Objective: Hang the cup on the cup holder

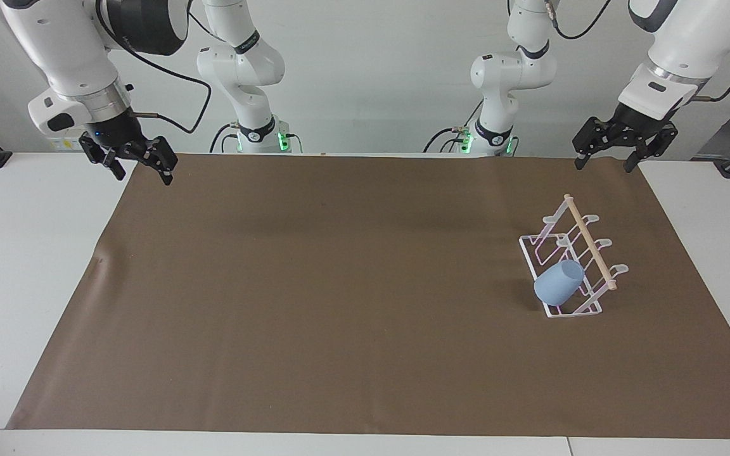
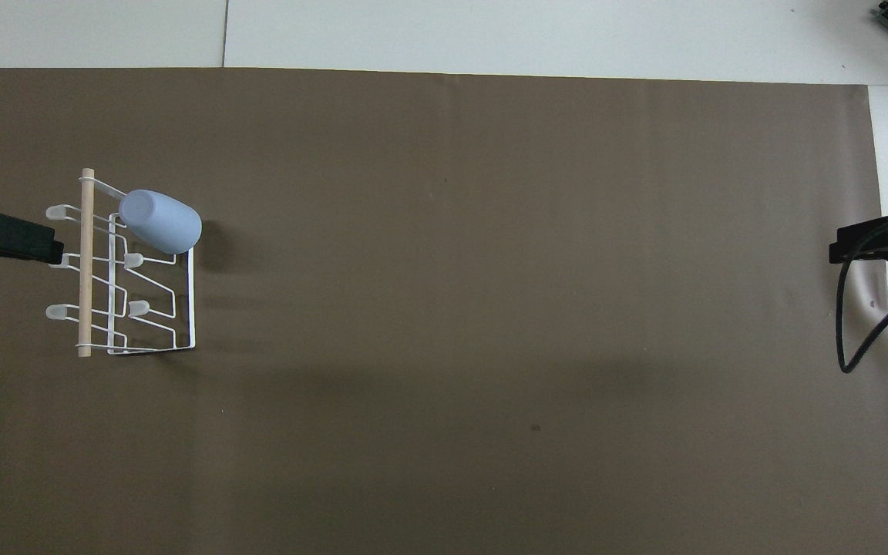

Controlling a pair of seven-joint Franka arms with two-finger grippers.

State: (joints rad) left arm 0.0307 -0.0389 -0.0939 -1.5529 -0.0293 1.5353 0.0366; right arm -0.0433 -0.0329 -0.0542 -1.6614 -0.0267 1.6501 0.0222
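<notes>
Brown mat (image 1: 339,285) covers white table (image 1: 16,266) (pale wall (image 1: 371,76) above)

Lt blue cup (image 1: 558,282), white wire cup holder (image 1: 569,311) w/ tan dowel, brown mat (image 1: 339,285)

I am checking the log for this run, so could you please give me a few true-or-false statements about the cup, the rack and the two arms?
1. The cup sits tilted on a prong of the rack. True.
2. The left tool holds the cup. False: it is open, up over the mat's edge nearest the robots.
3. The right tool is over the rack. False: it waits at the right arm's end of the table.
4. A wooden rod runs across the rack's top. True.
</notes>
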